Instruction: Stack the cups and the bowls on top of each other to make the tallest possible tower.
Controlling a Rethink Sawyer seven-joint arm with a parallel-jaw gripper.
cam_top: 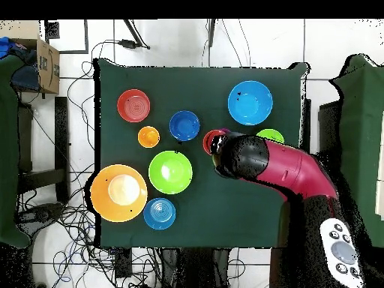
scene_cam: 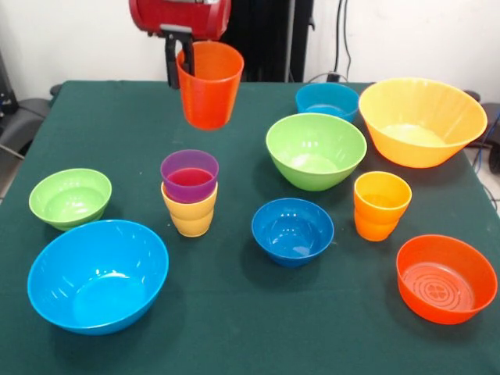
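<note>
Claw (scene_cam: 181, 58) clamped on glossy red-orange cup (scene_cam: 209, 86), raised above purple-in-yellow cups (scene_cam: 190, 191)

The front view looks from above across the green table (scene_cam: 234, 328), tilted well downward, close enough that the cloth fills most of the picture and a white wall closes the back; the arm (scene_cam: 180, 16) enters from the top edge; the overhead view looks straight down from high above, far enough to take in the whole table (cam_top: 202, 210), the tiled floor and the cables around it; there the arm (cam_top: 285, 169) reaches in from the lower right; both views share the tabletop, yet turned half round: the large orange-yellow bowl (scene_cam: 422, 121) sits far right in front, lower left (cam_top: 118, 193) from above.
</note>
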